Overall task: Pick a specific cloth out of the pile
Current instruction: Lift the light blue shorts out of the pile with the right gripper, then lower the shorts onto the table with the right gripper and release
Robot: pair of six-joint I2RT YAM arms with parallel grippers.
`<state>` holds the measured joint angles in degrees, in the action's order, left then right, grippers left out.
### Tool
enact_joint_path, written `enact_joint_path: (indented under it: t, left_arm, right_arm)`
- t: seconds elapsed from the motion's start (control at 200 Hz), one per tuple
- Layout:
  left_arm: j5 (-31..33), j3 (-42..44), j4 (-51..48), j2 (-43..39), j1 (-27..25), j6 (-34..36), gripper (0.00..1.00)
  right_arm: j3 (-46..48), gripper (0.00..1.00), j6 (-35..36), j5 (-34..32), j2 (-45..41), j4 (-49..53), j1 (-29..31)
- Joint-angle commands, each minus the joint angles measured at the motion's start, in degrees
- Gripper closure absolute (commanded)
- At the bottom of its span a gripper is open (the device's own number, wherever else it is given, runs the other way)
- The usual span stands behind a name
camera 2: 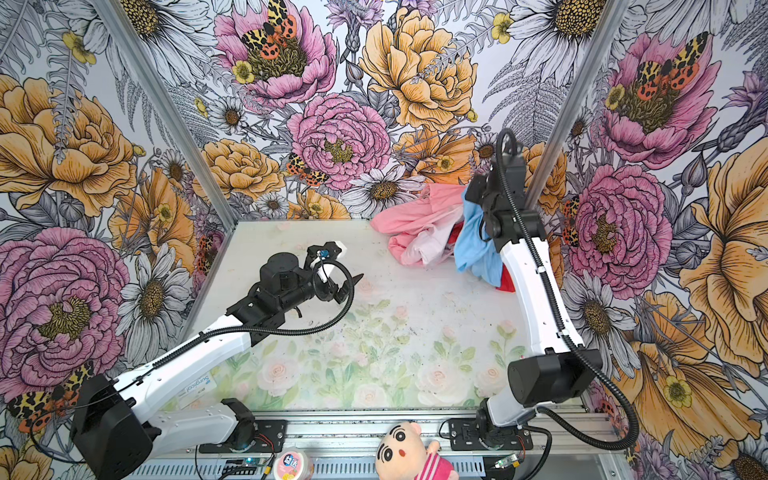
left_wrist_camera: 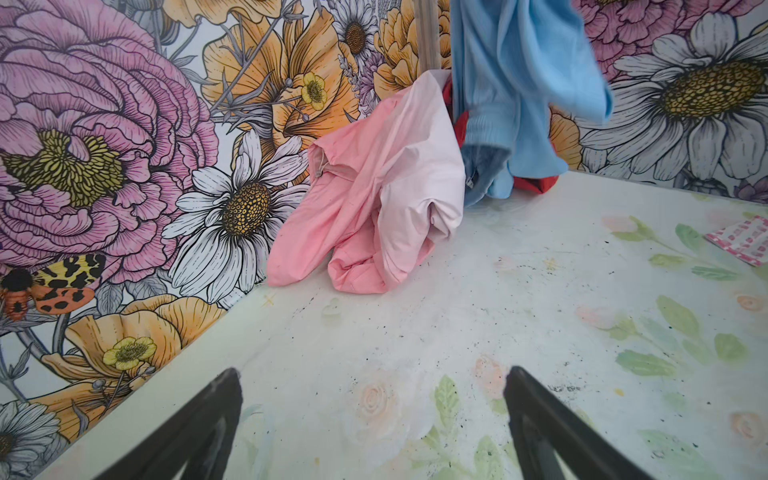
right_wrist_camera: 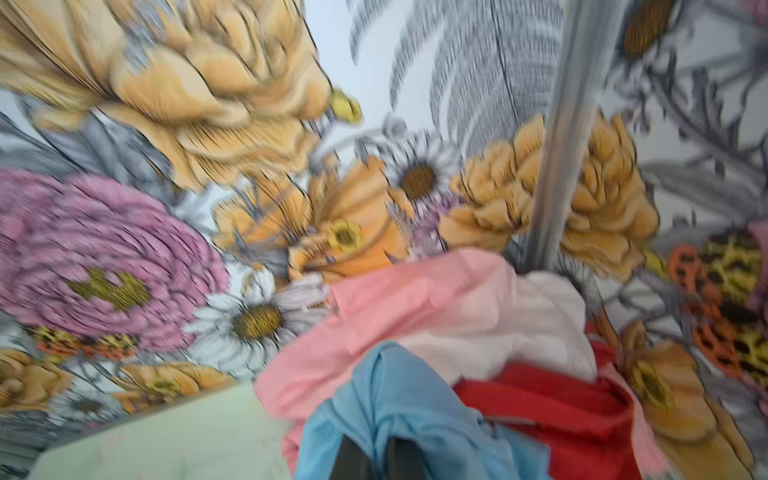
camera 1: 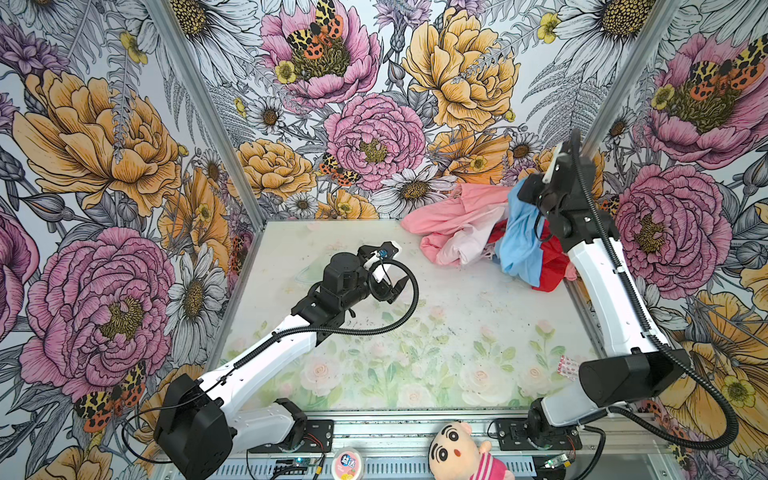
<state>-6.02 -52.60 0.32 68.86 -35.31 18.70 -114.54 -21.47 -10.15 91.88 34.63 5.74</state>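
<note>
Item 1, cloth [camera 1: 519, 245]: hangs long-axis vertical from your right fingers [right_wrist_camera: 353, 461], which pinch its top, over the pile [camera 1: 453, 224] at the bench's [camera 1: 415, 332] far right corner.
Item 2, left fingers [left_wrist_camera: 212, 411]: spread wide, empty, well apart from the cloth.

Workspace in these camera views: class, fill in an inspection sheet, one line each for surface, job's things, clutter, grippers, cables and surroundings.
Surface: table, faded floral print, dark specks.
Job's things: blue cloth hangs from the right gripper; pile of pink, pale and red garments in the far right corner.
Clutter: checked packet on the table by the right arm; plush doll and tub on the front rail.
Grippers: right gripper shut on blue cloth; left gripper open, empty, over bare table.
Cables: black conduit loops along each arm.
Surroundings: floral walls, metal corner posts.
</note>
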Motion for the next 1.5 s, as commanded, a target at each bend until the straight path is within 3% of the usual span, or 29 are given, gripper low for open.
enact_joint_path:
  t: [0.0,0.09,0.155,0.28,0.34,0.47,0.626,0.851,1.106,1.161,1.206,1.271,1.386,1.496]
  left_arm:
    - [-0.36,-1.81,1.40,-1.79,1.50,-1.27,0.01]
    - [-0.40,-1.37,1.91,-3.02,3.03,-0.92,0.01]
    - [-0.97,-0.72,3.19,-4.08,5.25,-1.78,0.01]
    - [-4.49,1.07,7.11,-6.37,12.02,-5.21,0.01]
    - [-5.70,1.83,8.28,-7.17,15.09,-6.09,0.01]
    - [-6.01,2.37,9.57,-7.82,20.29,-7.09,0.01]
    - [-7.67,3.17,12.17,-8.64,26.08,-10.57,0.01]
    - [-10.46,3.47,14.99,-7.24,32.21,-14.48,0.01]
    - [-8.26,3.75,15.44,-6.28,35.72,-14.73,0.01]
    - [-6.69,3.57,15.01,-5.67,35.96,-14.69,0.01]
    - [-5.17,3.02,13.81,-5.05,36.13,-14.80,0.01]
    - [-2.23,1.89,11.39,-3.70,36.21,-15.14,0.01]
    - [-1.26,-4.44,0.07,1.42,36.19,-15.91,0.01]
    - [-9.33,-14.15,-14.66,10.79,35.46,-15.46,0.03]
  right_arm:
    - [-27.56,1.00,2.83,8.19,10.50,1.21,3.13]
    - [-54.26,1.00,-3.17,14.57,25.06,1.51,6.65]
    - [-59.95,1.00,-7.97,17.17,29.99,-2.76,8.91]
    - [-44.28,1.00,-14.87,22.45,28.66,-21.72,14.56]
    - [-42.91,1.00,-15.63,23.06,30.31,-26.32,17.75]
    - [-50.34,1.00,-16.95,23.08,37.37,-26.61,23.70]
    - [-48.38,1.00,-15.83,22.46,37.37,-27.78,28.43]
    - [-33.97,1.00,-14.08,22.19,31.57,-28.12,29.52]
    - [-15.48,1.00,-17.04,24.75,27.95,-28.72,27.98]
    - [-8.71,0.72,-17.20,26.98,27.21,-29.96,27.55]
    - [-1.65,0.39,-17.29,30.18,26.15,-33.69,27.13]
    - [10.37,0.03,-18.90,31.86,22.24,-40.02,26.17]
    - [34.49,0.00,-18.63,27.45,11.14,-48.57,24.51]
    - [46.34,0.01,-14.54,20.97,0.59,-41.07,23.50]
